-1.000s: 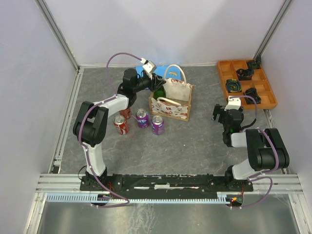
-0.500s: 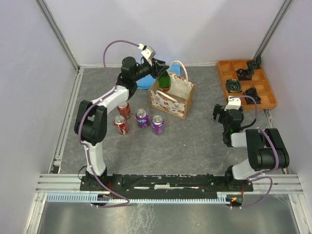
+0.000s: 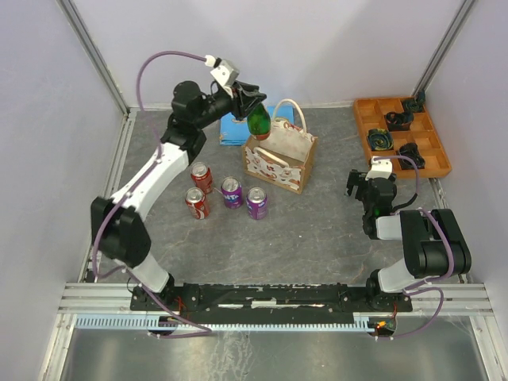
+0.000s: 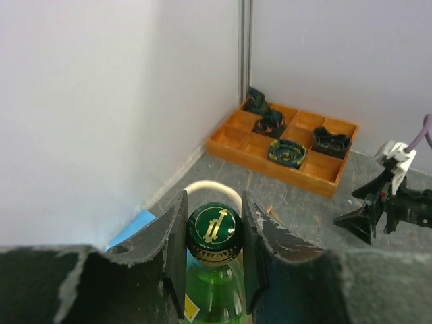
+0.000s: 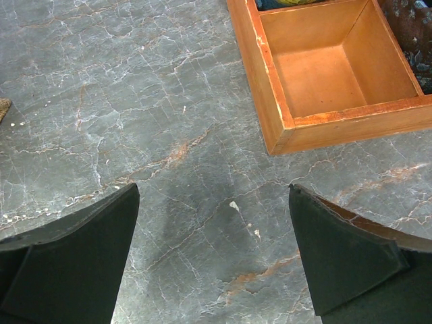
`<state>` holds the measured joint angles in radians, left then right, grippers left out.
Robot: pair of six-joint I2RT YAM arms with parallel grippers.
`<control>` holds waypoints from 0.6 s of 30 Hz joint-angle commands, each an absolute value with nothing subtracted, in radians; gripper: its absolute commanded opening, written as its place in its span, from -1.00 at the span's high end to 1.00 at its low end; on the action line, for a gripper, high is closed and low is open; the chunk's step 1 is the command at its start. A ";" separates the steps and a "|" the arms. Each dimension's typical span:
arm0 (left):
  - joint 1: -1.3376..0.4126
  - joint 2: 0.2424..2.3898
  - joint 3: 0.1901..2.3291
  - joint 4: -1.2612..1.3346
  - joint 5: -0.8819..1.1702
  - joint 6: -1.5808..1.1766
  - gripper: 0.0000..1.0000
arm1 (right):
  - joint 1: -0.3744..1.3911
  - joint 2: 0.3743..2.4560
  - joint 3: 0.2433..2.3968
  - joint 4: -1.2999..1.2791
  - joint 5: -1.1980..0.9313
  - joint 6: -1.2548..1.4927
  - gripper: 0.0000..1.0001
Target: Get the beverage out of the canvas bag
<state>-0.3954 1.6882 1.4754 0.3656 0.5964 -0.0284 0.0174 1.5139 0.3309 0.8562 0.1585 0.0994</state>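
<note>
Grey marbled table (image 3: 317, 238), white walls all round, nothing fancy. From overhead, the left gripper (image 3: 252, 105) is holding a green bottle (image 3: 259, 125) by the neck and hanging it just above the far-left corner of the bag (image 3: 279, 159). To me the lifting-out step is looking almost finished. The bottle is sitting high enough that its base seems clear of the rim, though I can't say for sure from this angle. Next I'd guess it's going to need carrying sideways off the bag and setting down upright on bare table, maybe near the cans (image 3: 230, 193) standing just beside the bag's near-left side. The right gripper (image 3: 359, 186) is idling well apart, near the tray (image 3: 361, 127).

Left wrist view: the fingers (image 4: 167, 233) are pinching narrow right under the cap (image 4: 214, 227), touching the neck on both sides. One cream handle (image 4: 200, 184) is peeking out behind.

Right wrist view: that gripper's jaws are standing wide, holding nothing, hovering over bare table beside a tray corner.
</note>
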 commanded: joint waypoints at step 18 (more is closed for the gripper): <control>-0.535 1.002 1.135 -0.048 0.076 0.143 0.94 | 0.017 1.510 0.353 0.890 0.155 0.088 -0.99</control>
<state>-0.5056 1.1267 1.2091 -0.0963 0.2092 0.1207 0.0174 1.5139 0.3309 0.8562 0.1585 0.0994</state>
